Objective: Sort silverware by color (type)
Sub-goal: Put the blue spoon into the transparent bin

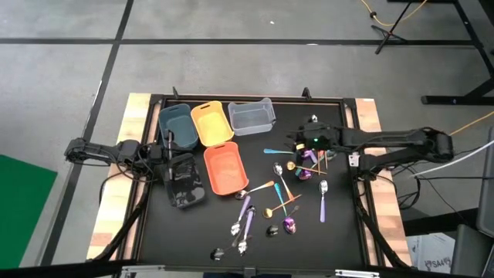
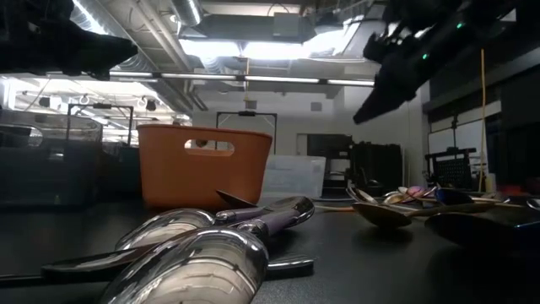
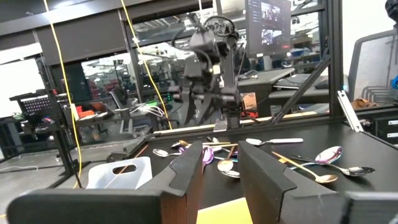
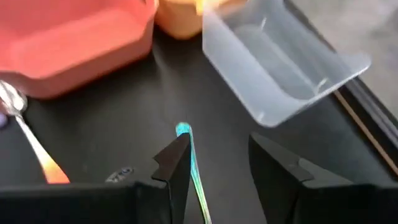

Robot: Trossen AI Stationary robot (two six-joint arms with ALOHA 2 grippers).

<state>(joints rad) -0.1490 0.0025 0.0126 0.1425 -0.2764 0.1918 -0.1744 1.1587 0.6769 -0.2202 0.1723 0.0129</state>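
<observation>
The silverware (image 1: pixel 282 193) lies scattered on the black mat, right of the bins: silver, gold, purple, teal and orange spoons and forks. My right gripper (image 4: pixel 214 162) hangs open above the mat, near the clear bin (image 4: pixel 280 68). A teal spoon (image 4: pixel 189 155) lies flat on the mat below it, partly behind one finger, and the fingers are clear of it. In the high view this gripper (image 1: pixel 297 144) is just right of that spoon (image 1: pixel 276 151). My left gripper (image 3: pixel 217 168) waits open at the table's left (image 1: pixel 171 150), with nothing between its fingers.
Several bins stand at the back left: dark teal (image 1: pixel 176 123), yellow (image 1: pixel 211 123), clear (image 1: pixel 252 116), orange (image 1: pixel 225 168) and black (image 1: pixel 185 184). Purple and silver spoons (image 2: pixel 219 245) lie close to the low camera. Bare mat shows between the orange bin and the clear bin.
</observation>
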